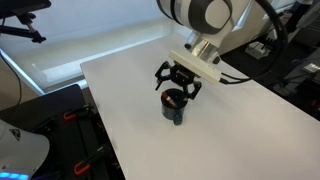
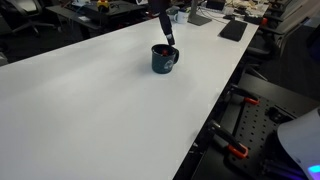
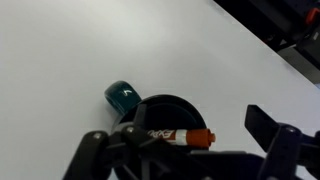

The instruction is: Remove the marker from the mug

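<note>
The dark-green mug (image 2: 163, 60) stands upright on the white table, its handle to one side; it also shows in an exterior view (image 1: 175, 112). In the wrist view I look down into the mug (image 3: 165, 108), with its teal handle at the left. The marker (image 3: 180, 135), white with a red-orange end, sticks up out of the mug toward the camera. My gripper (image 3: 175, 130) is open, its fingers spread on either side of the marker, right above the mug. It also shows in both exterior views (image 1: 178, 85) (image 2: 166, 28).
The white table (image 1: 230, 130) spreads wide around the mug. Black equipment with orange parts (image 2: 240, 130) stands off the table's edge. Desks with clutter (image 2: 215, 15) lie beyond the far edge.
</note>
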You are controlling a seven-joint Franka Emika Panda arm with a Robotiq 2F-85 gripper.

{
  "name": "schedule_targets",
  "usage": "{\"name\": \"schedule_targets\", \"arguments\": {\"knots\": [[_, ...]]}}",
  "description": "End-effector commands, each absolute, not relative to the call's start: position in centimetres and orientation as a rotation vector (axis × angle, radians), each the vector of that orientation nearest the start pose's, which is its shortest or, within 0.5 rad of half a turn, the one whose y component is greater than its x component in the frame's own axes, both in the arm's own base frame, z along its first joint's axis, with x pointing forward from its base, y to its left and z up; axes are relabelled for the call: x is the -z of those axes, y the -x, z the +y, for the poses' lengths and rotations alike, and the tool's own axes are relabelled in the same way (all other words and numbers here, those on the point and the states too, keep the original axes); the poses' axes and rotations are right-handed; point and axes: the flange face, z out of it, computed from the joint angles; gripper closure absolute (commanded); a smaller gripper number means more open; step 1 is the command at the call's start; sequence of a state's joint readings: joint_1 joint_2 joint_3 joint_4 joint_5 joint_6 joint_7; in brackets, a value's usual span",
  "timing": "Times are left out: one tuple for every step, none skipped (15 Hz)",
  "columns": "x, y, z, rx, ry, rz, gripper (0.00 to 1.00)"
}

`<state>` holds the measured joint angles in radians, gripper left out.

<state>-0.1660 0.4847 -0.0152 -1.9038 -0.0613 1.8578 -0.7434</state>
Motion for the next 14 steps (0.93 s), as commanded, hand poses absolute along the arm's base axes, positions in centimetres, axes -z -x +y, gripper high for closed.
{"name": "schedule_targets", "arguments": {"knots": [[-21.7, -56.1, -10.2, -0.741, 2.733, -0.875, 0.0], [-21.7, -56.1, -10.0, -0.741, 2.732, -0.878, 0.0], [-21.7, -56.2, -9.9, -0.741, 2.731, -0.882, 0.0], [-21.6, -56.2, -9.8, -0.743, 2.728, -0.884, 0.0], [-21.6, -56.2, -9.7, -0.744, 2.726, -0.884, 0.0], [-21.4, -56.2, -9.6, -0.744, 2.721, -0.89, 0.0], [-21.2, -56.2, -9.5, -0.748, 2.715, -0.894, 0.0], [-21.0, -56.1, -9.4, -0.749, 2.708, -0.898, 0.0], [-20.8, -56.1, -9.3, -0.751, 2.701, -0.901, 0.0], [-20.6, -56.0, -9.3, -0.753, 2.694, -0.907, 0.0], [-20.4, -56.0, -9.2, -0.754, 2.687, -0.916, 0.0], [-20.3, -55.9, -9.1, -0.756, 2.683, -0.923, 0.0], [-20.1, -55.9, -9.1, -0.76, 2.68, -0.928, 0.0], [-20.0, -55.9, -9.1, -0.763, 2.679, -0.934, 0.0]]}}
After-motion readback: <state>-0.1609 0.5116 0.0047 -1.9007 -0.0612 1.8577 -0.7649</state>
